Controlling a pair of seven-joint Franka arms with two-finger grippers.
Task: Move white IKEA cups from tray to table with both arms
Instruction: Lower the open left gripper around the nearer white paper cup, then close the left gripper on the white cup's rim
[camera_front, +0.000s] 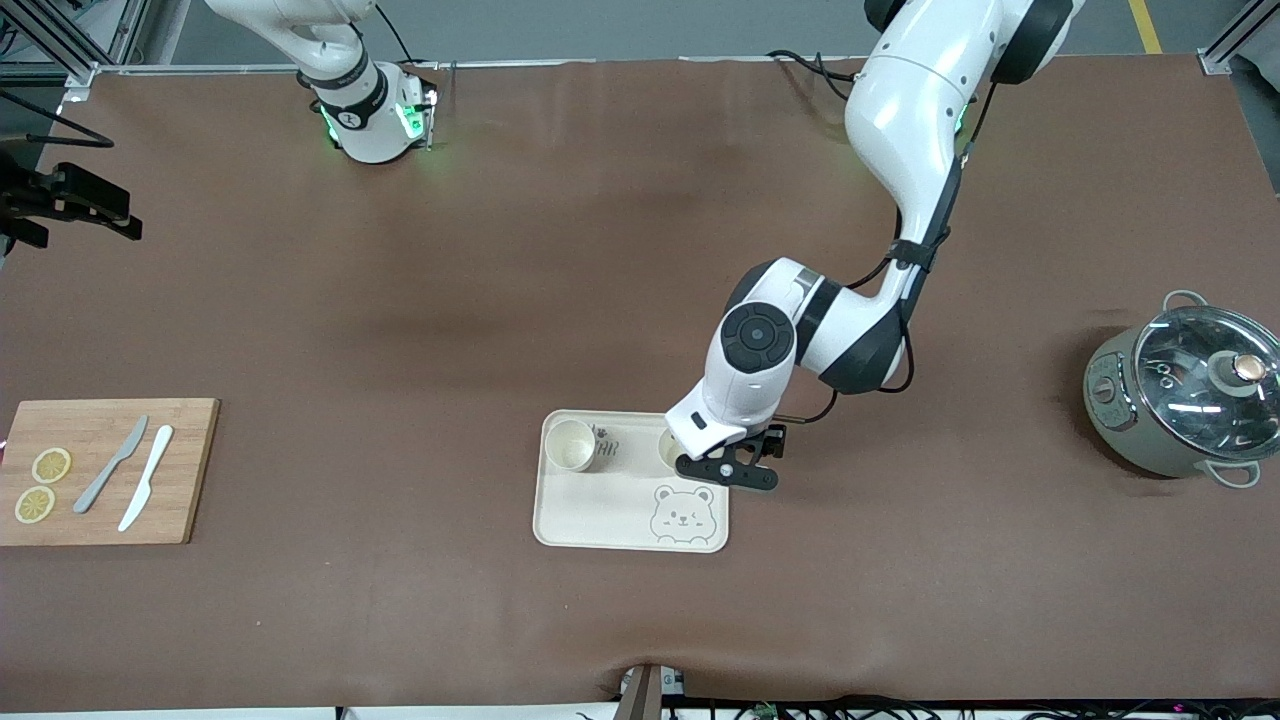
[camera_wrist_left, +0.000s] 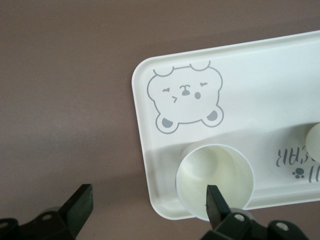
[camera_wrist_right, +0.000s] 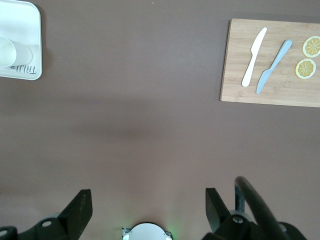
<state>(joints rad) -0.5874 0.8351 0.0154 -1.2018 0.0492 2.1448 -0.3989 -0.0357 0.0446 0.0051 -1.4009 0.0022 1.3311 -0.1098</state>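
Two white IKEA cups stand upright on the bear tray (camera_front: 590, 510). One cup (camera_front: 571, 445) is at the tray corner toward the right arm's end. The other cup (camera_front: 668, 450) is at the corner toward the left arm's end, partly hidden by the left arm. My left gripper (camera_front: 735, 470) hangs open and empty just above that corner. In the left wrist view the gripper (camera_wrist_left: 148, 197) has one finger in front of that cup (camera_wrist_left: 212, 167) and the other over bare table. My right gripper (camera_wrist_right: 147, 196) is open and empty, high above its base, at the left edge of the front view.
A lidded grey-green pot (camera_front: 1180, 395) stands toward the left arm's end. A wooden cutting board (camera_front: 100, 470) with two knives and two lemon slices lies toward the right arm's end. My right gripper (camera_front: 65, 200) juts in at that edge.
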